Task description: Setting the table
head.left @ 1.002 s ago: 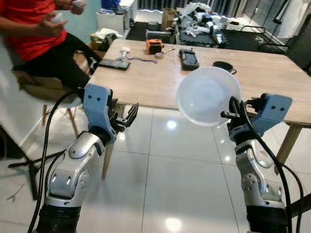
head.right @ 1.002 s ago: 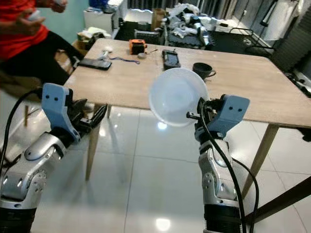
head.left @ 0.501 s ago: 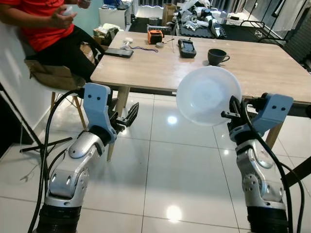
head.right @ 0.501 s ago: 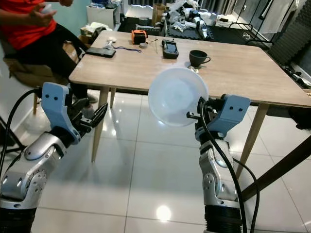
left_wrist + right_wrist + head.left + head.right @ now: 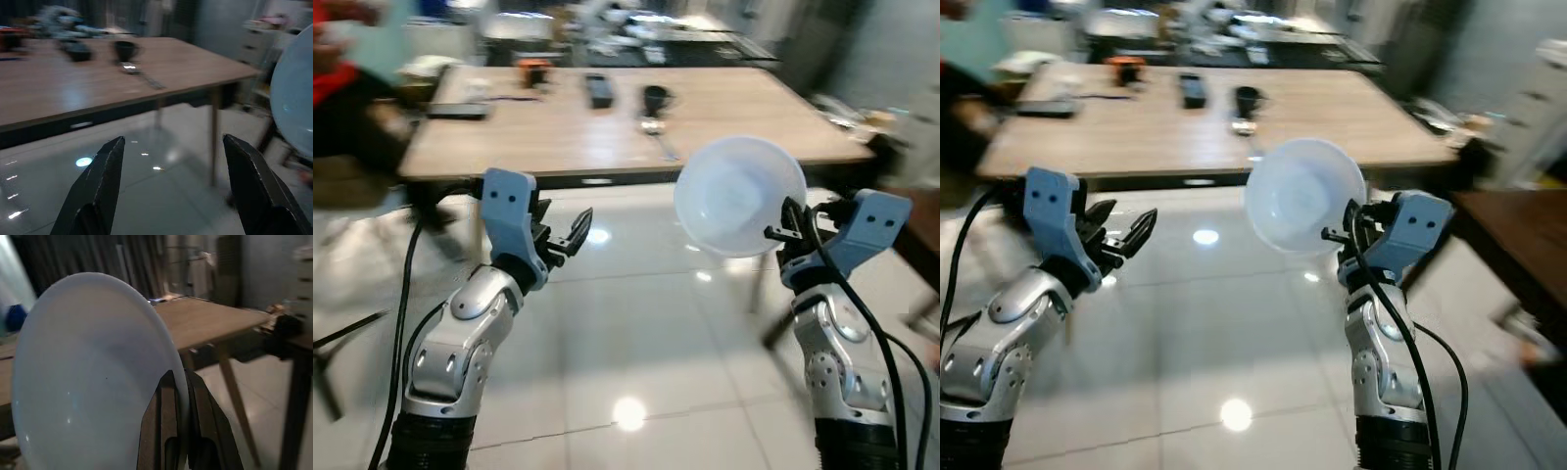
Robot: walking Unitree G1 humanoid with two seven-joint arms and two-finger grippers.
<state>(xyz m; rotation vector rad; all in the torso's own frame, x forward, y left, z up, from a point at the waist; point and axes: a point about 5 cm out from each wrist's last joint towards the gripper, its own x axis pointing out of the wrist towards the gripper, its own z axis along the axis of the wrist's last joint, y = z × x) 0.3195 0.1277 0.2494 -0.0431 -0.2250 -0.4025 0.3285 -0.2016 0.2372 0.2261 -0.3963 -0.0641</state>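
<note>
A white bowl (image 5: 736,194) is held on edge in front of me, my right gripper (image 5: 781,231) shut on its rim; the right wrist view has both fingers (image 5: 164,431) pinching the bowl (image 5: 88,367). My left gripper (image 5: 570,233) is open and empty, raised over the floor short of the table. The wooden table (image 5: 538,132) lies ahead with a dark cup (image 5: 653,99) and a spoon (image 5: 658,137) on it. In the left wrist view the open fingers (image 5: 100,191) frame the floor, with the table (image 5: 73,93) and cup (image 5: 125,50) beyond.
A black handheld device (image 5: 598,88), an orange object (image 5: 533,70) and a dark flat object (image 5: 456,111) lie further back on the table. A person in red (image 5: 337,78) sits at the far left. Glossy white tiled floor (image 5: 626,333) lies between me and the table.
The whole picture has swung and blurred, so the camera has turned right; the table now shows its right end. Both grippers keep their pose, the bowl still held.
</note>
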